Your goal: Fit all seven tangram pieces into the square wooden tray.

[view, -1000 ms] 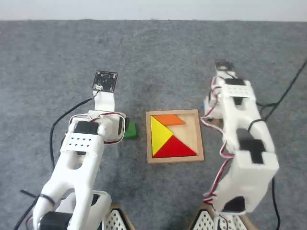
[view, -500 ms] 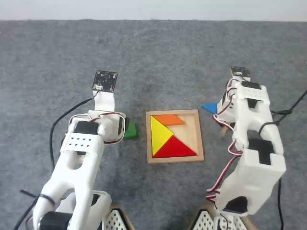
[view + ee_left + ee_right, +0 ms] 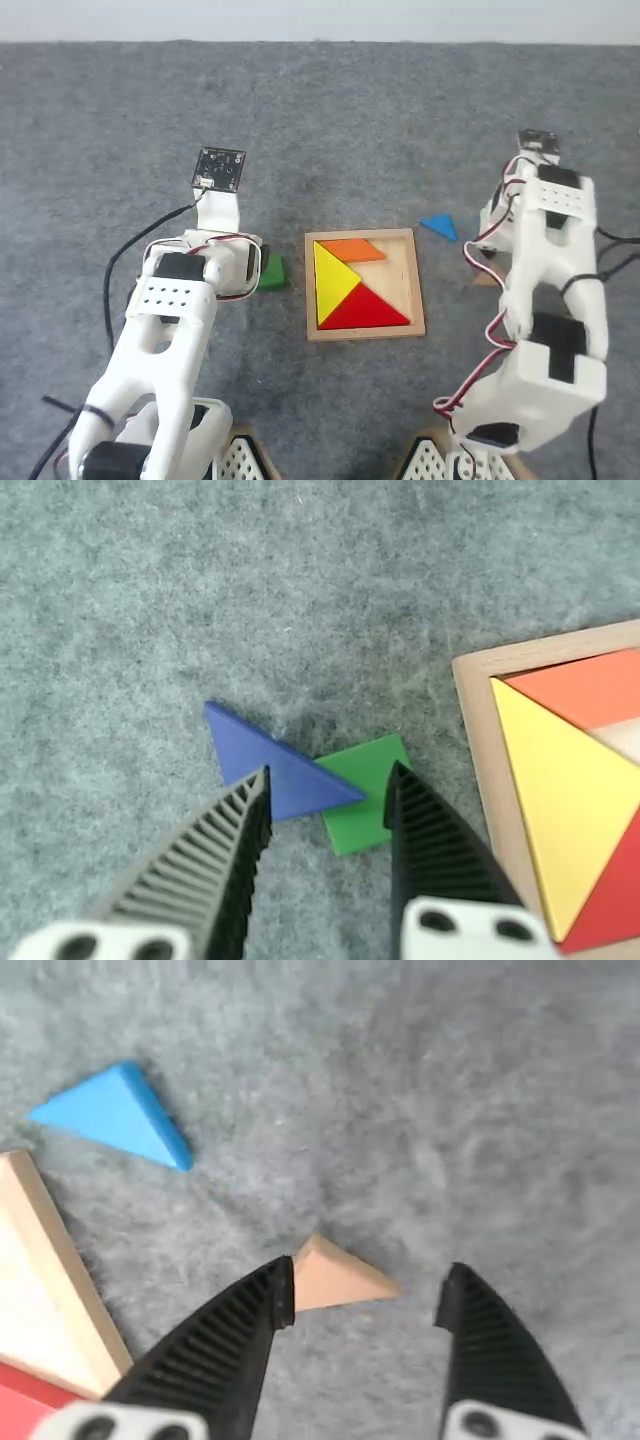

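Alignment comes first: centre the right gripper (image 3: 367,1295), jaws spread and empty, over the tan triangle (image 3: 335,1280) lying on the carpet (image 3: 480,1110) near the wooden tray (image 3: 365,332), then close across its edges. The piece is small, flat, pale wood. The left gripper (image 3: 328,780), also released, hangs over a dark blue triangle (image 3: 270,765).

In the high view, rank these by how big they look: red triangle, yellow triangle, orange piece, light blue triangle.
1. Largest, tied: the red triangle and the yellow triangle look about alike, so I won't rank them.
2. Then the orange piece.
3. Smallest is the light blue triangle.
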Robot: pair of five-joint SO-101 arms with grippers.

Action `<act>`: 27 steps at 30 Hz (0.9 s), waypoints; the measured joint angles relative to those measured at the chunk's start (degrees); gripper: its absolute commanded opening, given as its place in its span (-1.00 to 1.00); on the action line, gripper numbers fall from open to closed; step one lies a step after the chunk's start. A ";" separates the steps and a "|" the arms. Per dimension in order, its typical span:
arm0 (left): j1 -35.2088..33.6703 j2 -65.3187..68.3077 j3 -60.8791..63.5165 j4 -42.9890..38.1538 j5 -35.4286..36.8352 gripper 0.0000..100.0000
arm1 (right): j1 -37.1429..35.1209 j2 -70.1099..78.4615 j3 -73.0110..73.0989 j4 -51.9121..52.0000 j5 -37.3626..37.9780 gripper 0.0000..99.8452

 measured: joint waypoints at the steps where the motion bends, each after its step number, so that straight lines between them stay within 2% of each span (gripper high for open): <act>1: 0.00 0.00 0.00 0.00 0.00 -0.62 | 0.70 0.00 0.09 0.62 0.09 -0.47; 7: 0.09 0.00 0.00 0.00 0.00 -0.62 | 2.11 -3.78 8.18 0.09 0.09 -0.47; 12: 0.09 0.00 0.00 0.00 0.00 -0.62 | -1.14 -14.07 21.19 -7.38 -8.26 -0.47; 16: 0.09 0.00 0.00 0.00 0.00 -0.62 | -4.48 -20.84 23.30 -9.67 -13.36 -0.47; 21: 0.00 0.00 0.00 0.00 0.00 -0.62 | -5.63 -21.36 23.65 -10.11 -16.09 -0.47; 27: 0.09 0.00 0.00 0.00 0.00 -0.62 | -9.67 -16.79 22.42 -10.20 -28.31 -0.46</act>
